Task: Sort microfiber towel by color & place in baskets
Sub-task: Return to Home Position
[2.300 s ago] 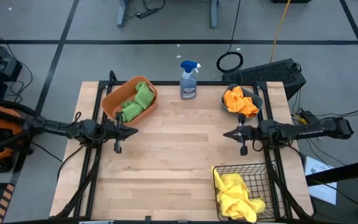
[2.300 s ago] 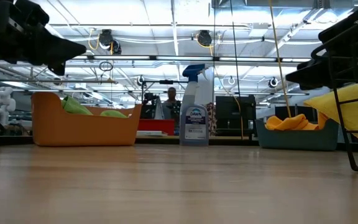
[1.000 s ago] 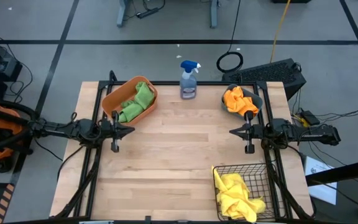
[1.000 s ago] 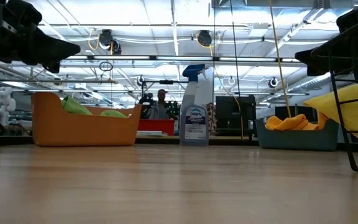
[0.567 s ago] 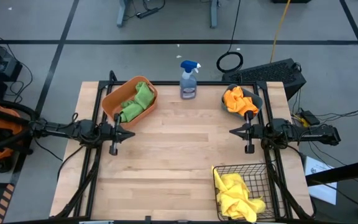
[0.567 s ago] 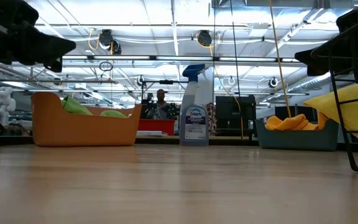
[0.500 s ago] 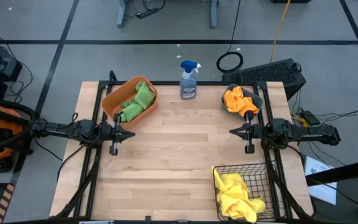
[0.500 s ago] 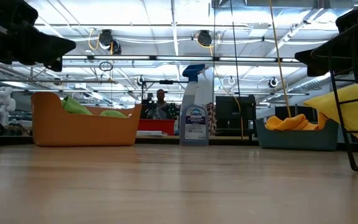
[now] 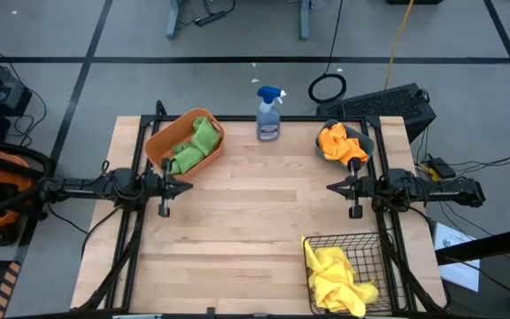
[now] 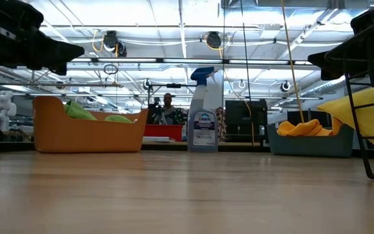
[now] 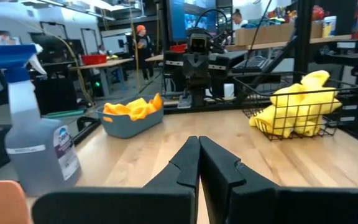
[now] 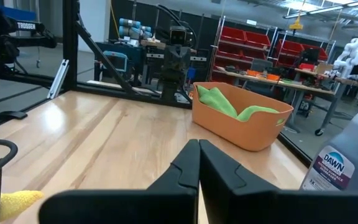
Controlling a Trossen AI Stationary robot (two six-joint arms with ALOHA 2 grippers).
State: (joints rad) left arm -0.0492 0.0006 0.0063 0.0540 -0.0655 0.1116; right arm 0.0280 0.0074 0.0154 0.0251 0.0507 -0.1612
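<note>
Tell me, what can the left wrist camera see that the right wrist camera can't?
Only the left wrist view shows the small teal plastic bin holding the orange microfiber towels. Only the right wrist view shows the green microfiber towels in the orange oval plastic tub; the left wrist view catches just a corner of that tub. Both show the blue-topped spray bottle, the wooden table, the black wire mesh basket with yellow microfiber towels, and a shut gripper: the left gripper and the right gripper.
</note>
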